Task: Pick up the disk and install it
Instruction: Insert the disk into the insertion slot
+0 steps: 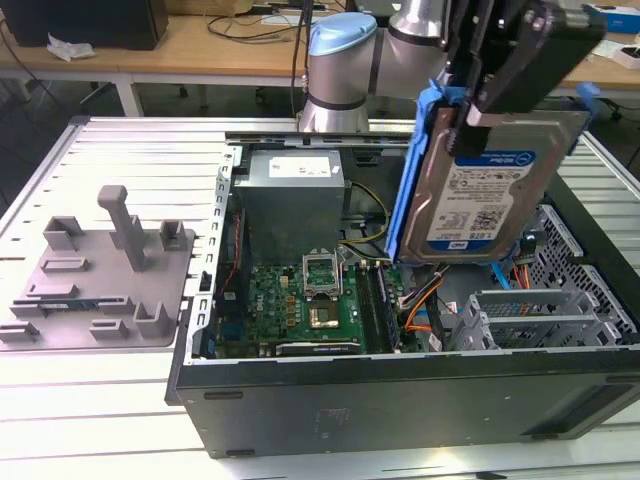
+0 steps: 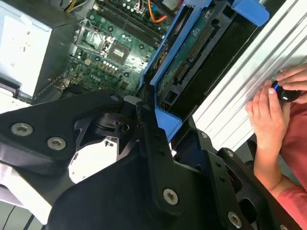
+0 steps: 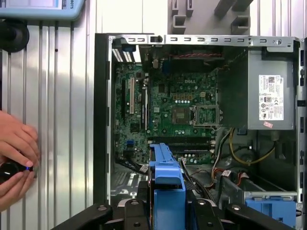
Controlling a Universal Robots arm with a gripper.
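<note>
The open computer case (image 1: 400, 390) lies on its side, cut off at the exterior view's right. Over that end I hold the disk (image 1: 490, 190) upright, hiding the bay beneath. My gripper (image 1: 472, 108) pinches its top edge. A person's hands (image 3: 17, 143), partly cropped, rest beside the case.

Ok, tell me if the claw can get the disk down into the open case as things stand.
Probably yes. The claw holds the disk above the case, whose side is open upward; nothing lies between them. Loose cables beside the grey cage might snag.
</note>
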